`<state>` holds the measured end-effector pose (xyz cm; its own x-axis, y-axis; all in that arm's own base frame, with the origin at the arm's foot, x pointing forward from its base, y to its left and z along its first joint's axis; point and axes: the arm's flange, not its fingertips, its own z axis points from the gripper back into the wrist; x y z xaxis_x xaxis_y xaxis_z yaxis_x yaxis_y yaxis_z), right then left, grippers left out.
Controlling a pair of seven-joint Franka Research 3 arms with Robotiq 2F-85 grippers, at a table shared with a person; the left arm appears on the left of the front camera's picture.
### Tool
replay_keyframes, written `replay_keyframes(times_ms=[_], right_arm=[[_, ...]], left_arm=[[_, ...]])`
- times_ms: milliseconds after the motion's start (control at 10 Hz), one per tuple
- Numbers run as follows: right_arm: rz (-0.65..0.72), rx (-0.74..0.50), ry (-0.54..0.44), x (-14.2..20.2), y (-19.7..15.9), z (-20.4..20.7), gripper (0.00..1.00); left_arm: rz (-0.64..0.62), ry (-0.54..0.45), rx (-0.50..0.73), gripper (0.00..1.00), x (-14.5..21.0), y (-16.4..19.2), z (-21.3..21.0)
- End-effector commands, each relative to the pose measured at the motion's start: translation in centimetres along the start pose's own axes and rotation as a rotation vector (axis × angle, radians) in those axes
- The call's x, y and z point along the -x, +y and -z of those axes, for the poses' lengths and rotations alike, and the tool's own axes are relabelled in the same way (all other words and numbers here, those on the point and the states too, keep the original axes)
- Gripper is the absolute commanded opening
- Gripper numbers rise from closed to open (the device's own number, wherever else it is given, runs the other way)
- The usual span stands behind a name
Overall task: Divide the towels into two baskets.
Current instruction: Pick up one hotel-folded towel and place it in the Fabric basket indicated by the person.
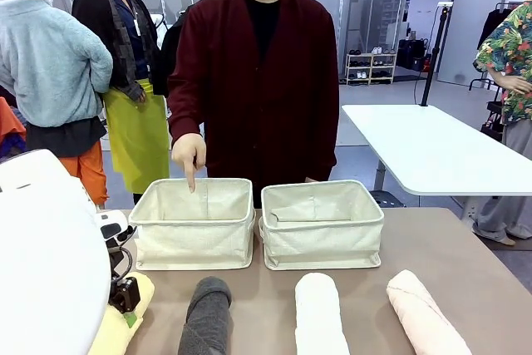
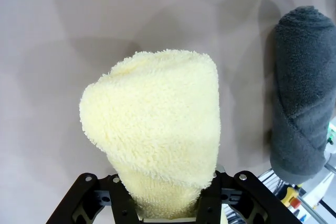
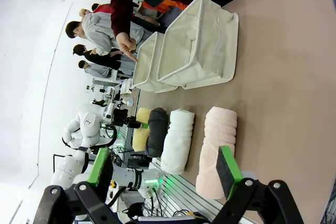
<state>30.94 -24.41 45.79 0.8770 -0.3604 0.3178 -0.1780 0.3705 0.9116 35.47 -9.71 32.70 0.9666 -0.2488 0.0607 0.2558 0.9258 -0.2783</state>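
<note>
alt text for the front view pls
A person's hand points into the left cream canvas basket; a matching right basket stands beside it on a brown table. Nearer lie four terry towel rolls, pale yellow, dark grey, white, pale pink; the left gripper grips the yellow one.

Brown table (image 1: pixel 465 247) up front, a white table (image 1: pixel 432 151) off to the far right, and way back what looks like a shoe rack (image 1: pixel 371 66), kinda blurry.

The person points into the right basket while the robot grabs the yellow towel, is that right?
No. In the front view the hand points into the left basket, not the right basket. The left gripper does grip the yellow towel.
</note>
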Motion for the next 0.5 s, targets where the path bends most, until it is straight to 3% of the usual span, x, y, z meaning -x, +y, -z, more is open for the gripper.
replay_keyframes(times_ms=[0,100,200,300,400], right_arm=[[-0.018,-0.014,-0.009,0.1,0.3,-0.2,1.0],[-0.018,-0.014,-0.009,0.1,0.3,-0.2,1.0],[-0.018,-0.014,-0.009,0.1,0.3,-0.2,1.0],[-0.018,-0.014,-0.009,0.1,0.3,-0.2,1.0],[-0.018,-0.014,-0.009,0.1,0.3,-0.2,1.0]], left_arm=[[-0.014,-0.016,-0.007,0.1,-0.3,0.2,0.1],[-0.014,-0.016,-0.007,0.1,-0.3,0.2,0.1],[-0.001,0.002,-0.001,0.37,0.0,0.0,0.1],[0.094,-0.076,0.023,0.37,1.2,0.6,-1.3],[0.198,-0.036,0.04,0.37,1.7,0.5,-2.6]])
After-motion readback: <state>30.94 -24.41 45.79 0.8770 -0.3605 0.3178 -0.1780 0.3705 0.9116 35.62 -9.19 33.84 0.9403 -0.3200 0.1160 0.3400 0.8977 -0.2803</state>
